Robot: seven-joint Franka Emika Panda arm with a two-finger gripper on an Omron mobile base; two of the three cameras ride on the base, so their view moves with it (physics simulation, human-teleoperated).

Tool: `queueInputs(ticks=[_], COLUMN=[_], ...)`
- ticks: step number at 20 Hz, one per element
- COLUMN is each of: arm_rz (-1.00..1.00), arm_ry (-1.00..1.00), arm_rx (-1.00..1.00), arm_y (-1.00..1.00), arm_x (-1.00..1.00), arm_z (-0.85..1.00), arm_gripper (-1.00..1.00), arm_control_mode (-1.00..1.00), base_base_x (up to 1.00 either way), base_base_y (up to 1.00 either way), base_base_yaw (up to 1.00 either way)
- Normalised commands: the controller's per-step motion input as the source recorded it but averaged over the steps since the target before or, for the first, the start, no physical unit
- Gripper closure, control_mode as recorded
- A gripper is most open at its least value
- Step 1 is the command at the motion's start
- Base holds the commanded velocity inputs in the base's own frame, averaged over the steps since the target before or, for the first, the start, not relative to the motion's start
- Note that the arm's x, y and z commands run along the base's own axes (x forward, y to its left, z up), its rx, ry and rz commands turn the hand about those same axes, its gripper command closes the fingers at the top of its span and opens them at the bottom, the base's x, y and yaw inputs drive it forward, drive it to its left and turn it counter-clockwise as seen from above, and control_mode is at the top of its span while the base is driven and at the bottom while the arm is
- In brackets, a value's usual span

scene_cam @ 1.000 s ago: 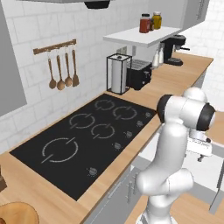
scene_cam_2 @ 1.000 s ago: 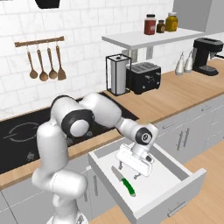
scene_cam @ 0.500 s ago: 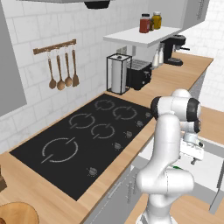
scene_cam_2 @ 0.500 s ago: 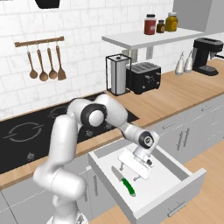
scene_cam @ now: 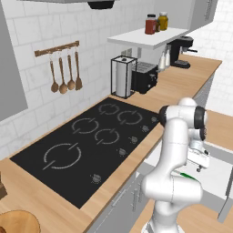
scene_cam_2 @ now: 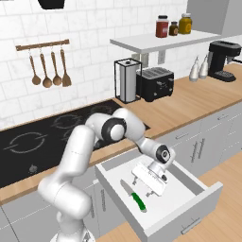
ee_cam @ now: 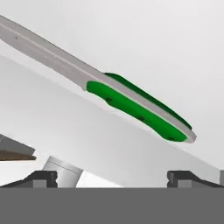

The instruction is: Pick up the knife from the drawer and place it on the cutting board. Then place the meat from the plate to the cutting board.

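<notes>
The drawer [scene_cam_2: 188,216] stands pulled out under the counter, and the knife [scene_cam_2: 133,195] lies flat on its floor, green handle toward the front. My gripper [scene_cam_2: 142,187] hangs open just above and right of the knife, fingers pointing down into the drawer. In the hand view the knife [ee_cam: 131,107] lies diagonally close ahead on the drawer floor [ee_cam: 140,30], between and beyond my open gripper's [ee_cam: 114,178] dark tips. From the left, the gripper [scene_cam: 199,164] hovers over a green sliver of the knife [scene_cam: 185,175]. The plate [scene_cam: 18,222] shows at the bottom left. Cutting board and meat are out of view.
A black cooktop [scene_cam_2: 42,137] sits left of the drawer. On the counter behind stand a paper-towel holder [scene_cam_2: 126,80], a black toaster [scene_cam_2: 155,83] and a coffee machine [scene_cam_2: 225,59]. Wooden utensils [scene_cam_2: 47,71] hang on the wall. The drawer's raised walls box in the knife.
The arm's elbow has folded down and the hand has sunk a little deeper into the drawer, closer to the knife. The jaws stay wide and the knife has not moved.
</notes>
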Motion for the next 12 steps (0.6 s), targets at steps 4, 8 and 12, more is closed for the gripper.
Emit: queueInputs(ticks=[4,8,12], arm_rz=[0.00,0.00,0.00], arm_ry=[0.03,0.03,0.10], arm_rx=[0.00,0.00,0.00], arm_y=[0.00,0.00,0.00], arm_x=[0.00,0.00,0.00], arm_z=[-0.33,-0.23,-0.19], arm_gripper=[-1.00,-1.00,-1.00], arm_control_mode=[-1.00,-1.00,-1.00], base_base_x=[0.00,0.00,0.00], base_base_y=[0.00,0.00,0.00], base_base_yaw=[0.00,0.00,0.00])
